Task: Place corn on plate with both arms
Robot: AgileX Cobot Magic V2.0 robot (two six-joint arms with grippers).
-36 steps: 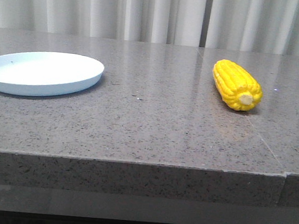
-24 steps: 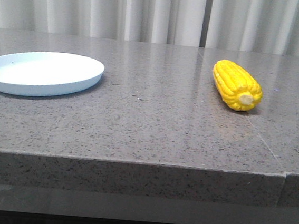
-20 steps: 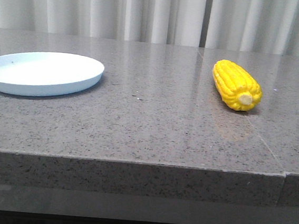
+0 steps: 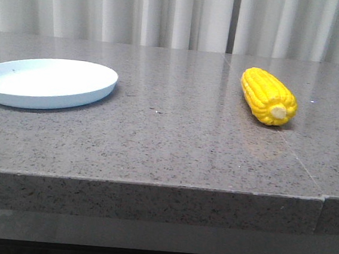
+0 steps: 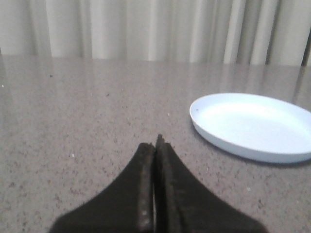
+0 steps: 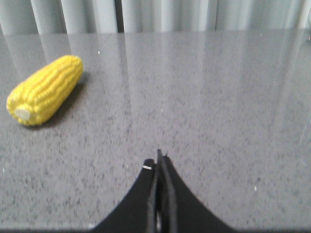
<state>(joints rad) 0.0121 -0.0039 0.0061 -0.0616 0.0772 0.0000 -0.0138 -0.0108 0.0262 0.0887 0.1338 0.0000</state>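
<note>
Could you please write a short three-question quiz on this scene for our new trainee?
1. True or false: the corn lies on the plate.
2. Which arm's side of the table holds the plate? A) left B) right
3. Fill in: the fingers of the left gripper and the right gripper are pressed ____.

Key: 1. False, the corn lies on the bare table, well apart from the plate. 2. A. 3. Together, holding nothing.
</note>
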